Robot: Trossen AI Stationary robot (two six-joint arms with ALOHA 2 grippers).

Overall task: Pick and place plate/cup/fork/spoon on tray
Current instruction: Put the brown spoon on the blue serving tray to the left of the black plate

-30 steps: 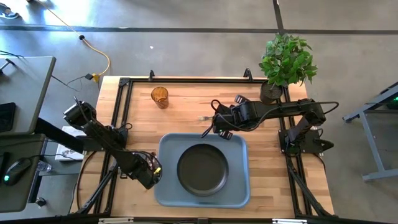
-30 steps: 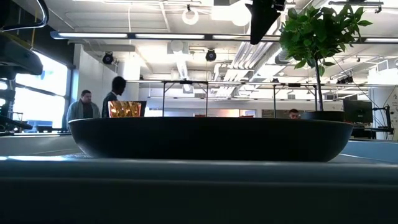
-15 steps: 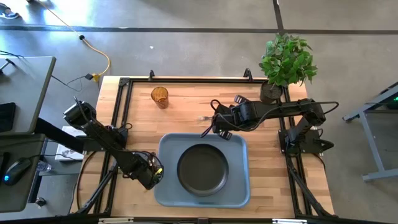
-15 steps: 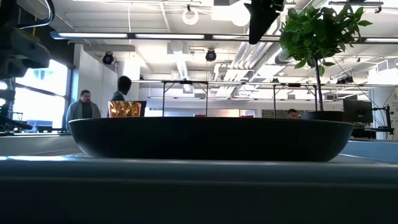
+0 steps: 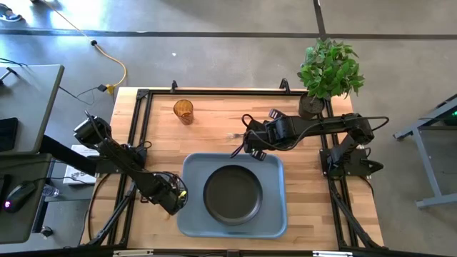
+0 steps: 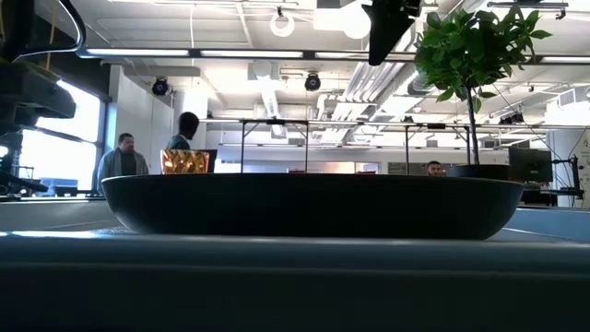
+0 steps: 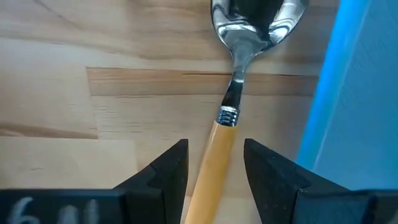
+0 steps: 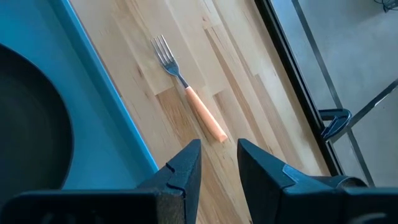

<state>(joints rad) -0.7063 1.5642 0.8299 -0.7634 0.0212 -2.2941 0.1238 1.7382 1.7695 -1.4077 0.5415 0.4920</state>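
The spoon (image 7: 233,93) lies flat on the wooden table beside the tray's left rim (image 7: 320,106). Its orange handle runs between the open fingers of my left gripper (image 7: 214,143), with a gap showing on each side. In the high view that gripper (image 5: 173,201) stands low at the tray's (image 5: 193,168) left edge. The black plate (image 5: 232,194) sits in the tray. My right gripper (image 5: 250,146) hovers over the tray's far rim, slightly open with nothing between its fingers (image 8: 219,144). The fork (image 8: 189,93) lies on the table just beyond it. The amber cup (image 5: 183,111) stands upright at the far left.
A potted plant (image 5: 328,68) stands at the table's far right corner. Black frame rails (image 5: 214,91) run along the table's edges. In the low view the plate (image 6: 313,203) fills the foreground, and people stand in the room behind (image 6: 124,157).
My left arm has shifted slightly beside the tray's left edge. The plate, tray, cup and fork stay where they were. My right arm has kept still.
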